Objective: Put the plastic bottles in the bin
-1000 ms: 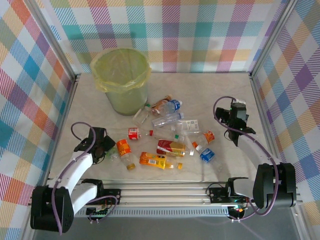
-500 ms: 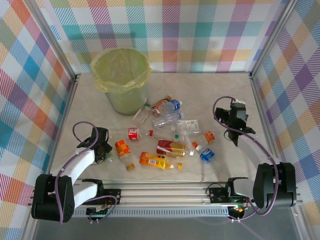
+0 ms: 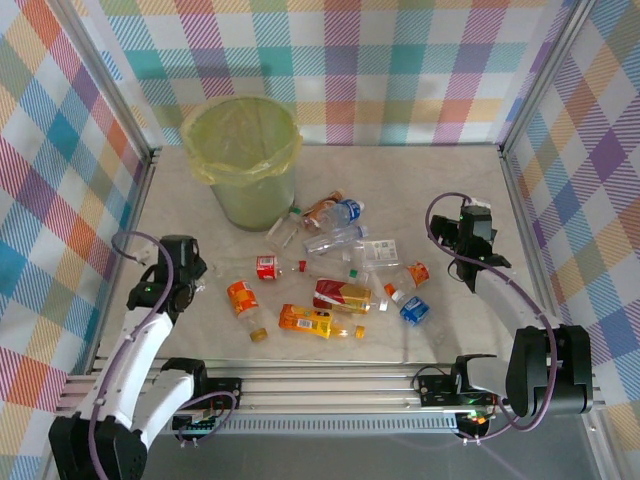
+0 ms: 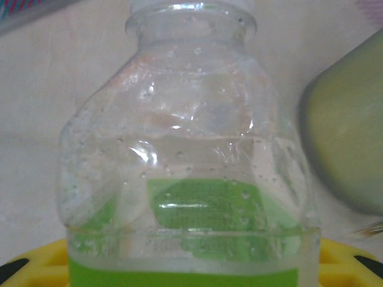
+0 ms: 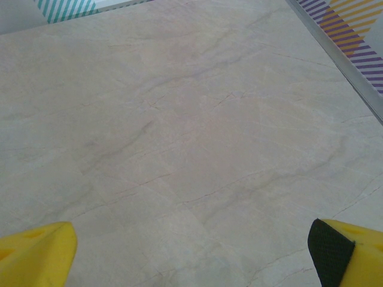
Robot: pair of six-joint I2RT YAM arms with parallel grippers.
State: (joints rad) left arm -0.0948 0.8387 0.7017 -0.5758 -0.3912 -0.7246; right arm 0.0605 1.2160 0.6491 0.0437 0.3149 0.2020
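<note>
One bin (image 3: 250, 205), two arms, and, as near as I can count, a dozen plastic bottles (image 3: 342, 295) loose on the table (image 3: 450, 170), with one more up in the left gripper (image 3: 183, 268). The loose ones lie scattered over the table's middle, running from just below the bin at 11 o'clock down toward 5 o'clock. Most are squashed clear plastic with orange, red, blue or white labels, some touching, some apart. The bin is a round pale-green bucket, its rim wrapped in a thin, crinkled yellow-green bag (image 3: 203, 165). At 9 o'clock the left gripper is closed on the held bottle (image 4: 191, 149), which has clear, dimpled walls speckled with small beads, a bright green label round its lower part, its neck pointing away, and yellow fingers (image 4: 45, 263) on either side. At 3 o'clock the right gripper (image 5: 191, 245) stands wide with nothing in it, above bare, veined, marble-look tabletop. Checked cloth (image 3: 350, 60) lines the walls.
</note>
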